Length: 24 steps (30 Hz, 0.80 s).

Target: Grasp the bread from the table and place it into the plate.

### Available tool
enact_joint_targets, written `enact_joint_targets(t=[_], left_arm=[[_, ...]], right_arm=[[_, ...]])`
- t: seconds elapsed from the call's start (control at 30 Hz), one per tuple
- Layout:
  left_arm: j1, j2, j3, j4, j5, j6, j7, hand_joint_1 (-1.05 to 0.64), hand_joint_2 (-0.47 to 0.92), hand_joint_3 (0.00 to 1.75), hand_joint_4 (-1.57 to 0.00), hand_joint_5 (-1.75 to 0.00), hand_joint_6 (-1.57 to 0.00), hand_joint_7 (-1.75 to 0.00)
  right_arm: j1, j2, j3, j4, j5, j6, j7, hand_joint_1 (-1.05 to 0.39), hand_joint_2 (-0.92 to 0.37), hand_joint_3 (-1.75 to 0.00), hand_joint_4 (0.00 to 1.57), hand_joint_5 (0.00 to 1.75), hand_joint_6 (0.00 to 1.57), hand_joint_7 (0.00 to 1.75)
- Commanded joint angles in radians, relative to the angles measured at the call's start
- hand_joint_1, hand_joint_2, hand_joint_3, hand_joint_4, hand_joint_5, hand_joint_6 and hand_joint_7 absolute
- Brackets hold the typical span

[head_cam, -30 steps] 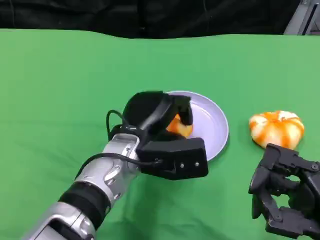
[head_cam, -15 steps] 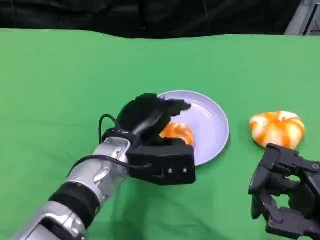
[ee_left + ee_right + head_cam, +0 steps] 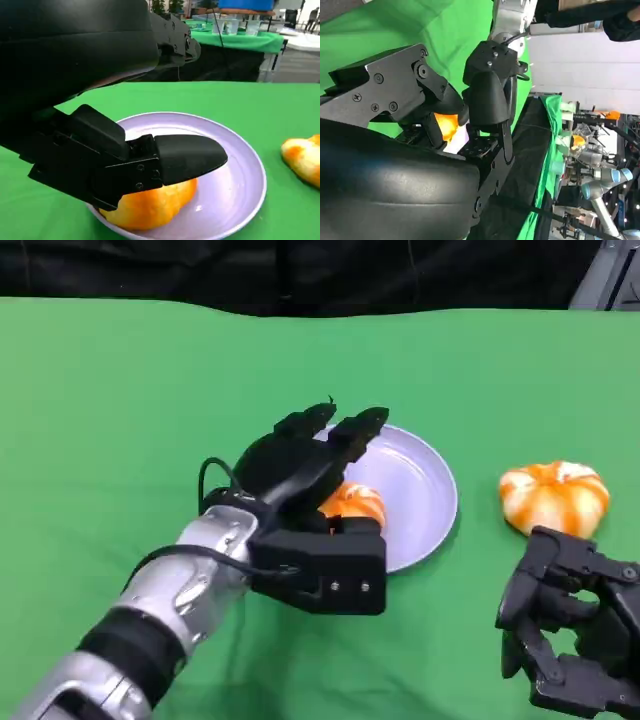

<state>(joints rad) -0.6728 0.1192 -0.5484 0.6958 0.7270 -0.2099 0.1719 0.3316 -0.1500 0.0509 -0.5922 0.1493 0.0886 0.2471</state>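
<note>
On the near-left side of the plate point(image 3: 425, 490) sits a bread point(image 3: 352, 504), orange and glossy. Right over it hangs the left hand point(image 3: 300, 468), fingers spread apart, nothing in them. A second bread point(image 3: 553, 496) lies on the green table point(image 3: 120, 410) beside the plate, just beyond the right hand point(image 3: 570, 625), whose fingers are curled inward around nothing.

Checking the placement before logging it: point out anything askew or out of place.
Nothing stands out. One bread lies inside the plate, near its rim, under the left hand's spread fingers. A second bread sits on the table, beside the right hand.
</note>
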Motion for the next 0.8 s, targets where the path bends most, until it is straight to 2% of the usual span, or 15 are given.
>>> enact_joint_targets(t=[0.03,0.1,0.13,0.17,0.2,0.23,0.3,0.33,0.37,0.43,0.47,0.5,0.57,0.67,0.8], left_arm=[[0.123,0.068,0.113,-0.239,-0.153,-0.025,-0.108,-0.73,0.92,0.55,-0.05,-0.02,-0.17,-0.05],[0.191,0.067,0.181,-0.353,-0.266,-0.028,-0.161,-0.46,0.92,0.36,-0.17,-0.07,-0.32,-0.07],[0.218,0.06,0.212,-0.393,-0.325,-0.034,-0.184,-0.16,0.92,0.35,-0.4,-0.14,-0.5,-0.1],[0.26,0.063,0.258,-0.463,-0.436,-0.016,-0.25,-0.06,0.92,0.34,-0.48,-0.15,-0.57,-0.1],[0.29,0.067,0.29,-0.515,-0.513,0.003,-0.299,0.03,0.92,0.42,-0.78,-0.24,-0.78,-0.16],[0.326,0.079,0.324,-0.581,-0.607,0.031,-0.363,0.06,0.9,0.49,-0.93,-0.31,-0.9,-0.18],[0.397,0.096,0.386,-0.709,-0.762,0.105,-0.448,0.1,0.66,0.95,-1.07,-0.75,-1.14,-0.33],[0.436,0.103,0.417,-0.779,-0.831,0.164,-0.473,0.1,0.56,1.15,-1.05,-1.13,-1.15,-0.64],[0.461,0.106,0.436,-0.826,-0.871,0.21,-0.486,0.08,0.52,1.25,-1.02,-1.35,-1.08,-0.95],[0.483,0.11,0.455,-0.88,-0.906,0.271,-0.5,0.07,0.48,1.33,-0.99,-1.53,-0.99,-1.23],[0.485,0.111,0.458,-0.892,-0.91,0.288,-0.503,0.07,0.47,1.35,-0.98,-1.56,-0.98,-1.27],[0.572,0.132,0.51,-0.991,-1.008,0.37,-0.517,0.07,0.47,1.35,-0.98,-1.57,-0.97,-1.29],[0.733,0.164,0.606,-1.14,-1.192,0.492,-0.552,0.03,0.53,1.39,-0.99,-1.71,-0.86,-1.61],[0.895,0.165,0.691,-1.228,-1.363,0.57,-0.575,0.0,0.53,1.46,-1.01,-1.74,-0.81,-1.73],[1.028,0.141,0.738,-1.229,-1.437,0.556,-0.612,-0.01,0.55,1.44,-1.01,-1.75,-0.8,-1.75]], right_arm=[[-0.004,0.004,0.006,0.001,-0.011,-0.011,-0.014,-0.07,-0.64,-1.09,0.79,1.75,0.66,1.55],[-0.006,0.006,0.01,0.003,-0.015,-0.011,-0.018,-0.07,-0.64,-1.09,0.79,1.75,0.66,1.55],[-0.007,0.006,0.012,0.004,-0.017,-0.011,-0.02,-0.07,-0.64,-1.09,0.79,1.75,0.66,1.55],[-0.009,0.006,0.014,0.003,-0.019,-0.008,-0.022,-0.07,-0.64,-1.09,0.79,1.75,0.66,1.55],[-0.01,0.006,0.016,0.003,-0.021,-0.006,-0.023,-0.07,-0.64,-1.09,0.79,1.75,0.66,1.55],[-0.012,0.005,0.017,0.002,-0.025,-0.002,-0.026,-0.07,-0.64,-1.09,0.79,1.75,0.66,1.55],[-0.015,0.005,0.019,0.004,-0.033,0.001,-0.029,-0.07,-0.64,-1.09,0.79,1.75,0.66,1.55],[-0.016,0.004,0.021,0.002,-0.04,0.007,-0.033,-0.07,-0.64,-1.08,0.79,1.75,0.66,1.55],[-0.016,0.003,0.022,0.0,-0.043,0.011,-0.036,-0.08,-0.64,-1.08,0.78,1.75,0.66,1.54],[-0.016,0.003,0.023,-0.003,-0.048,0.016,-0.04,-0.08,-0.65,-1.07,0.78,1.75,0.66,1.54],[-0.016,0.003,0.023,-0.003,-0.048,0.016,-0.04,-0.08,-0.65,-1.07,0.78,1.75,0.66,1.54],[-0.021,0.004,0.022,0.002,-0.049,0.021,-0.043,-0.08,-0.65,-1.07,0.78,1.75,0.66,1.54],[-0.032,0.003,0.016,0.017,-0.045,0.023,-0.043,-0.07,-0.65,-1.06,0.76,1.75,0.66,1.53],[-0.046,-0.004,0.002,0.038,-0.029,0.023,-0.029,-0.06,-0.66,-1.06,0.75,1.75,0.65,1.53],[-0.059,-0.012,-0.021,0.062,-0.016,0.019,-0.015,-0.03,-0.68,-1.05,0.75,1.75,0.64,1.54]])
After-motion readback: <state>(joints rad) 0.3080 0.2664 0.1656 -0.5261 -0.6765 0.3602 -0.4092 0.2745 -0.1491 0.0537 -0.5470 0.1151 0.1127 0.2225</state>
